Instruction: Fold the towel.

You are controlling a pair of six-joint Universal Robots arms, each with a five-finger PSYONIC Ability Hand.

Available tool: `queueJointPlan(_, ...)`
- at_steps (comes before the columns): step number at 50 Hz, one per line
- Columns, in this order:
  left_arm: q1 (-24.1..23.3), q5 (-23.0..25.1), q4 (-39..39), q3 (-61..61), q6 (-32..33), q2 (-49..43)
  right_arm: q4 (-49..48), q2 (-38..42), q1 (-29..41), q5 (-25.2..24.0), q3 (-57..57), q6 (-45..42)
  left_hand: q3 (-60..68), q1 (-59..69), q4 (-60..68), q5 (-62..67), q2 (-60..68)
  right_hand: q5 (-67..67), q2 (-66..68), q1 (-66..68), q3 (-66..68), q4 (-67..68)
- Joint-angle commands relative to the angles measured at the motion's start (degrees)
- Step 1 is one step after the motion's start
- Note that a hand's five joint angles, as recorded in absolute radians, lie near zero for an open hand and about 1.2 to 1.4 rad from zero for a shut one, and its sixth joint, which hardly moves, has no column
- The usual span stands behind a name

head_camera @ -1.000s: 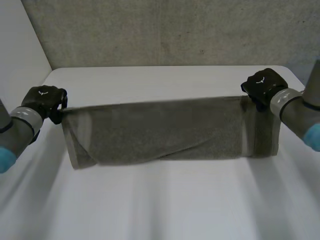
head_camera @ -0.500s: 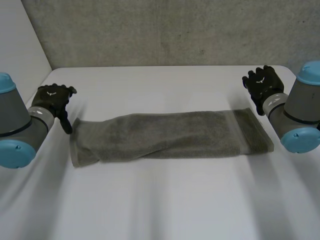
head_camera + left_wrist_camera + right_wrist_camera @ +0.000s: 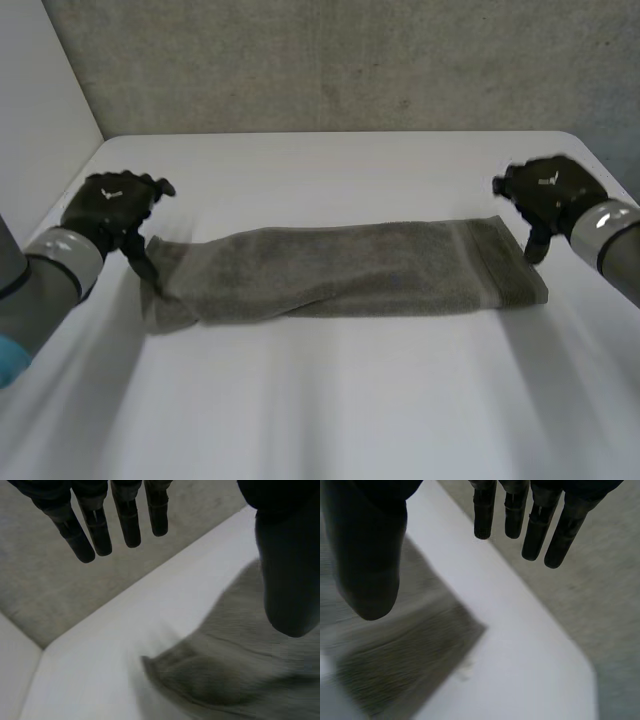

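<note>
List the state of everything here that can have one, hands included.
towel: lying flat on the table, folded lengthwise into a long strip, left end rumpled, held by neither hand.
left hand: open, fingers straight, at the towel's left end, holding nothing.
right hand: open, fingers straight, at the towel's right end, holding nothing.
table: white, bearing the towel.

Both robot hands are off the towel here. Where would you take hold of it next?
Probably the short end with the banded hem: the towel lies as a flat band, and that end's corners lie flat beside the open right robot hand, so come from the outer side. The end by the left robot hand is rumpled.
</note>
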Motion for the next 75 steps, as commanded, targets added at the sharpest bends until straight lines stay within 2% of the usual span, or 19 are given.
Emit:
queueJointPlan(1,-1.2,1.5,1.3,-6.3,0.0,1.3,2.1,0.6,-5.0,-6.3,4.9,3.9,-1.3,-1.0,-1.0,-11.6,-1.1,0.9,3.4,1.9,2.5,2.0)
queueJointPlan(12,-0.9,1.2,4.9,-6.1,0.0,-4.0,-3.8,6.8,-8.1,-7.8,5.9,3.9,4.1,4.3,4.4,-6.2,4.3,4.1,6.6,5.1,5.7,5.2)
queueJointPlan(14,-0.6,0.9,6.2,-5.9,0.0,-5.6,-5.4,8.6,-8.9,-7.8,5.6,3.4,9.5,9.7,9.7,-0.9,9.7,6.1,8.6,7.1,7.7,7.2)
queueJointPlan(23,-0.3,0.8,6.4,-6.1,0.0,-6.8,-5.7,13.1,-9.3,-7.5,4.0,3.3,10.4,10.6,10.6,0.0,10.5,10.9,13.5,12.0,12.6,12.0)
queueJointPlan(25,-0.3,0.8,6.4,-6.1,0.0,-6.8,-6.0,13.1,-9.3,-7.6,3.9,3.3,10.4,10.6,10.6,0.0,10.5,14.8,17.3,15.8,16.5,15.9)
queueJointPlan(27,-0.3,0.8,6.4,-6.1,0.0,-6.9,-6.2,13.4,-9.3,-7.4,3.7,3.3,10.4,10.6,10.6,0.0,10.5,25.5,28.1,26.6,27.2,26.6)
queueJointPlan(33,-0.3,0.8,6.4,-6.2,0.0,-6.9,-6.2,14.5,-9.2,-7.3,3.4,3.3,10.4,10.6,10.6,0.0,10.5,39.6,42.1,40.6,41.2,40.7)
queueJointPlan(34,-0.3,0.8,6.4,-6.2,0.0,-6.9,-6.3,14.8,-9.2,-7.3,3.4,3.2,10.4,10.6,10.6,0.0,10.5,52.0,54.6,53.1,53.7,53.1)
queueJointPlan(35,-0.3,0.8,6.4,-6.2,0.0,-6.9,-6.5,14.8,-9.2,-7.0,3.2,3.3,10.2,10.4,10.4,-0.2,10.4,58.1,60.6,59.1,59.8,59.2)
queueJointPlan(41,-0.3,0.7,6.4,-6.2,-0.1,-7.1,-9.7,14.2,-9.3,-4.5,2.8,3.5,10.2,10.4,10.4,-0.2,10.4,58.2,60.7,59.2,59.8,59.3)
queueJointPlan(43,-0.3,0.7,6.4,-6.2,0.0,-7.4,-12.3,13.5,-10.3,-0.1,3.3,3.3,10.0,10.2,10.2,-0.3,10.2,58.2,60.7,59.2,59.8,59.3)
queueJointPlan(48,-0.3,0.4,6.5,-6.1,0.0,-8.2,-12.7,12.8,-10.8,2.7,3.5,3.0,10.0,10.2,10.2,-0.3,10.2,58.2,60.7,59.2,59.8,59.3)
queueJointPlan(54,-0.7,-2.0,6.5,-5.9,0.0,-9.2,-12.8,11.3,-12.8,3.2,3.2,0.7,10.0,10.2,10.2,-0.3,10.2,58.2,60.7,59.2,59.8,59.3)
queueJointPlan(68,-2.2,-2.8,5.9,-6.3,-0.1,-8.2,-12.5,10.6,-15.8,4.2,3.5,-5.6,10.0,10.2,10.2,-0.3,10.2,58.2,60.7,59.2,59.8,59.3)
queueJointPlan(70,-2.6,-2.7,5.7,-6.3,-0.1,-6.9,-12.1,9.7,-19.9,4.5,1.5,-7.2,10.0,10.2,10.2,-0.3,10.2,58.2,60.7,59.2,59.8,59.3)
queueJointPlan(73,-2.5,-2.6,5.7,-6.4,-0.1,-5.4,-12.0,8.9,-21.8,5.0,0.5,-8.6,10.0,10.2,10.2,-0.3,10.2,58.2,60.7,59.2,59.8,59.3)
queueJointPlan(75,-2.4,-2.4,5.6,-6.5,-0.4,-2.5,-11.4,7.9,-23.8,5.5,-0.7,-12.8,9.5,9.7,9.7,-0.8,9.7,58.2,60.7,59.2,59.8,59.3)
